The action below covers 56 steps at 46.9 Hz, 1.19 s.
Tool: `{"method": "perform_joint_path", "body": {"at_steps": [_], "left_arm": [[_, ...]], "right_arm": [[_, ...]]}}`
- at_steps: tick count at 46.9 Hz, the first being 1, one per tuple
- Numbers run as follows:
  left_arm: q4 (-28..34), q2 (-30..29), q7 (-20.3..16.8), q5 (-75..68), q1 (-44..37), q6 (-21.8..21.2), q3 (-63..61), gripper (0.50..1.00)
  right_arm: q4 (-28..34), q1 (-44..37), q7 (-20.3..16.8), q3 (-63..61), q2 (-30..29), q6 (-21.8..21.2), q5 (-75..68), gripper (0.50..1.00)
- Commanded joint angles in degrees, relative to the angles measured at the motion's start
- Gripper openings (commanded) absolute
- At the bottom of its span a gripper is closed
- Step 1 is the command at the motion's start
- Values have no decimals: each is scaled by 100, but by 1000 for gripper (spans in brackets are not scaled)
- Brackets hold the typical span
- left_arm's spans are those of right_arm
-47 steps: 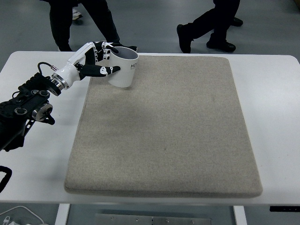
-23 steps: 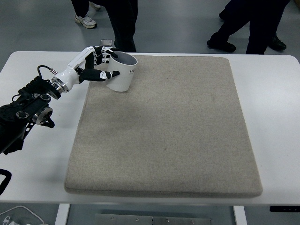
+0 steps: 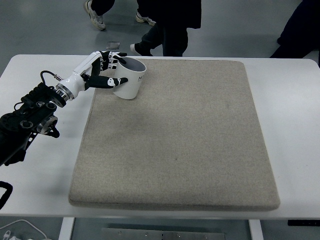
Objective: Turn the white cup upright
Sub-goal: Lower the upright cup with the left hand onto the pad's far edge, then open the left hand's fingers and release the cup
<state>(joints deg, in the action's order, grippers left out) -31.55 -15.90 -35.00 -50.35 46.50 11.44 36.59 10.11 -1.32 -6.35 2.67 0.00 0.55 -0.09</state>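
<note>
White cup now stands mouth up on the mat's far left corner, barely moved. Your left hand still wraps its fingers around it.

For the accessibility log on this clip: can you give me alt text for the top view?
The robot's left hand grips a white cup standing mouth-up at the far left corner of a beige rectangular felt mat, which lies on a white table. People's legs and shoes show on the grey floor beyond the table.
</note>
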Motion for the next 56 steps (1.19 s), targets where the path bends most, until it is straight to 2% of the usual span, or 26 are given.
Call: {"method": "perform_joint_path", "body": {"at_steps": [1,10,18,22,27,29,30,33,37,41,43,56], "left_arm": [[8,0,0,8,0,-107,-108,538],[0,8,0,8,-27,-160,-125,548],[0,8,0,17,-27,-177,-125,626],[0,8,0,52,-27,-186,-125,698],[0,8,0,78,-27,-186,-117,754],[-9,8,0,78,-27,-186,-117,840],[-9,8,0,78,-27,-186,-117,863],[-88,0,0,87,-36,-186,-117,889],[-132,0,0,87,-44,-186,-108,960],[-150,0,0,96,-53,-186,-82,971],[-150,0,0,96,-53,-186,-64,992],[-193,0,0,166,-53,-186,-46,994]], "right_arm": [[0,0,2,6,0,6,0,930],[0,0,2,6,0,-3,0,930],[0,0,2,-3,0,-3,0,930],[0,0,2,-3,0,-2,0,930],[0,0,2,6,0,-3,0,930],[0,0,2,-3,0,-2,0,930],[0,0,-7,-3,0,6,0,930],[0,0,2,-3,0,-3,0,930],[0,0,2,-3,0,-2,8,930],[0,0,2,6,0,-3,0,930],[-9,0,2,6,0,-3,0,930],[0,0,-7,-3,0,-3,0,930]]}}
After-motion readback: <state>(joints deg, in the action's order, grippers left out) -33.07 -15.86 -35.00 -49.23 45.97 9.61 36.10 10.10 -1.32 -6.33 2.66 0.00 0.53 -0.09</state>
